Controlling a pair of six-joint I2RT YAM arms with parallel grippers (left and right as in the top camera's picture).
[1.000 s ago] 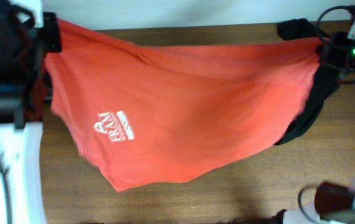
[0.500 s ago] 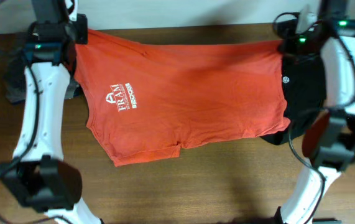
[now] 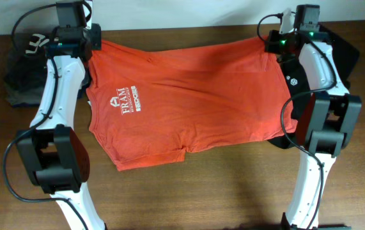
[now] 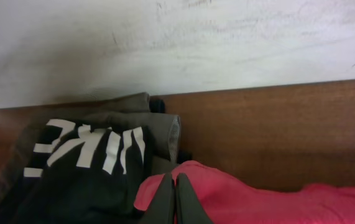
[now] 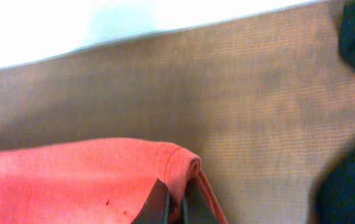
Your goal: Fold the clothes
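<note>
The red T-shirt (image 3: 195,96) is stretched along the far edge of the desk (image 3: 220,191), its white logo (image 3: 126,102) facing up toward the left side and its near edge reaching about mid-desk. The left end effector (image 4: 175,198) is pressed together on the shirt's far-left corner. The right end effector (image 5: 172,200) likewise pinches a rolled edge of it at the far-right corner. A dark garment with white lettering (image 4: 84,152) sits in the desk's far-left corner, touching the shirt. A black garment (image 3: 343,54) lies by the right edge, partly under the right arm.
</note>
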